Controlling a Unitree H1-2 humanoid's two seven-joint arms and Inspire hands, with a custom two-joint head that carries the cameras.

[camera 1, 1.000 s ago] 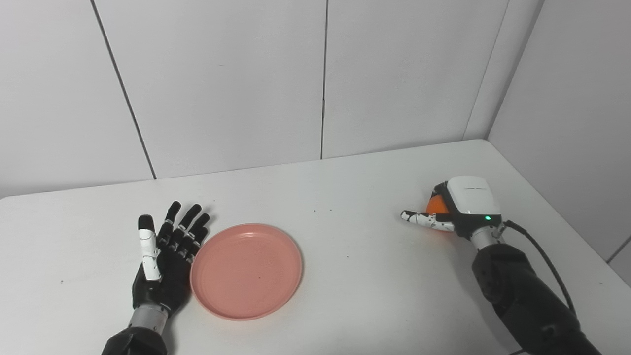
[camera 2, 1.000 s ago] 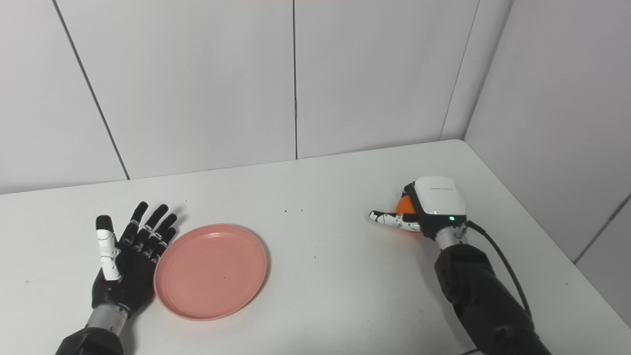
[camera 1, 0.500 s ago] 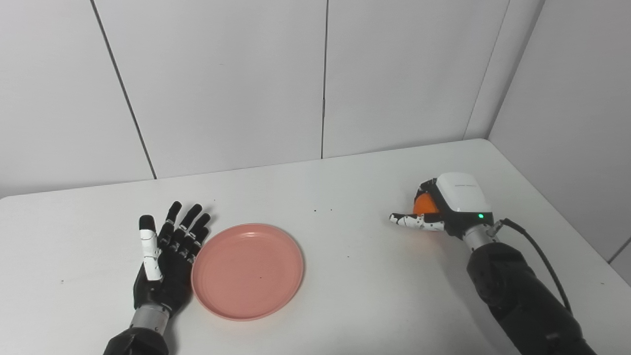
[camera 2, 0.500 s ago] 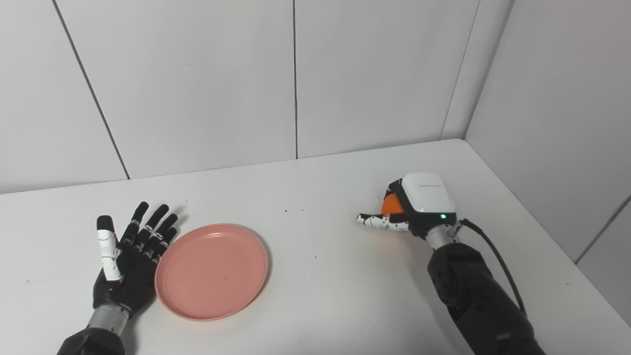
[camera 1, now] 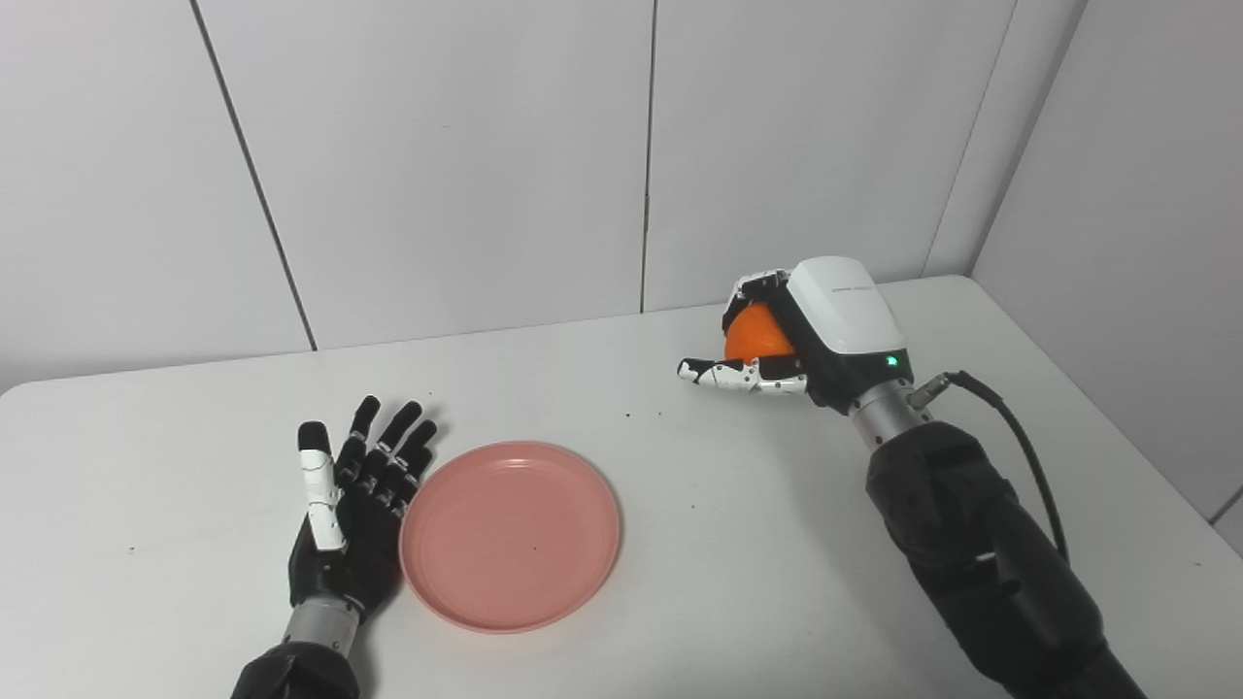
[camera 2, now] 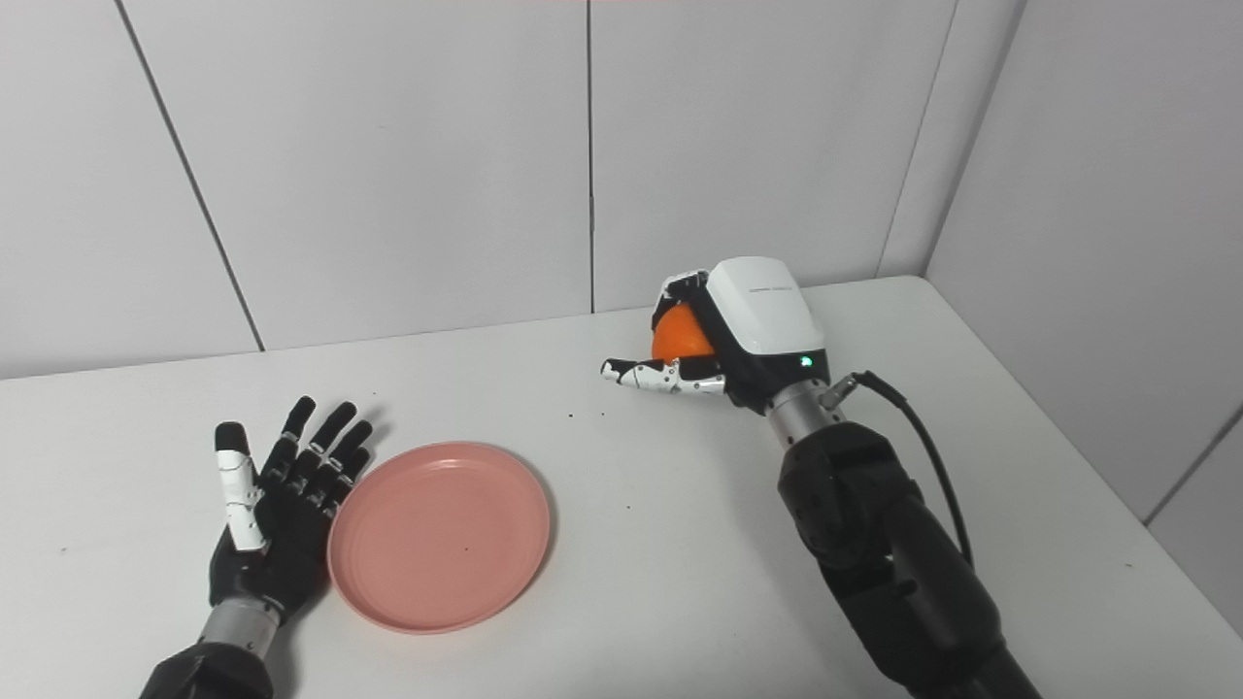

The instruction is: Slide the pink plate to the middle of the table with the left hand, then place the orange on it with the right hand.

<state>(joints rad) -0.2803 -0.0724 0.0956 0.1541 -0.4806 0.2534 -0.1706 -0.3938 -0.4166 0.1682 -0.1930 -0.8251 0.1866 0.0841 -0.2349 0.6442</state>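
Lifting the orange clear of the white table, the right hand is now carrying it in the air, with fingers curled around it and the thumb stretched out under it. One second ago this hand was sitting low on the table at the right side; now it is travelling left and up, toward the pink plate. The left hand is lying flat, fingers spread, just beside the plate's left rim, as before. I judge the placing step is beginning.

Orange held aloft; empty pink plate flat on table.
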